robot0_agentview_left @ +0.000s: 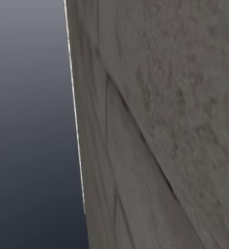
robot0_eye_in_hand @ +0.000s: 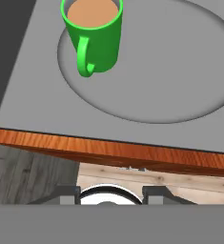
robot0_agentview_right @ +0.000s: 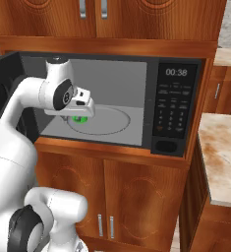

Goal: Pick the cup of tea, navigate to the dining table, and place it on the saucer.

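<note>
Jaws hold nothing, their spread hard to tell; gripper (robot0_agentview_right: pixel 79 117) hovers in the microwave (robot0_agentview_right: pixel 178 106), cup of tea (robot0_eye_in_hand: pixel 92 35) at twelve o'clock.

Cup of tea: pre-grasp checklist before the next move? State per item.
1. Microwave door open, cavity reachable: ok.
2. Cup of tea upright on the turntable, brown liquid inside: ok.
3. Handle position known: ok; in the hand view it faces the camera, slightly to the left.
4. Gripper near the cup: ok; in the right base view the hand sits just over the green mug.
5. Fingers around the cup: not ok; the hand view shows the cup ahead of the hand and free.
6. Jaw gap wide enough for the cup: cannot tell; the fingertips are barely visible.
</note>
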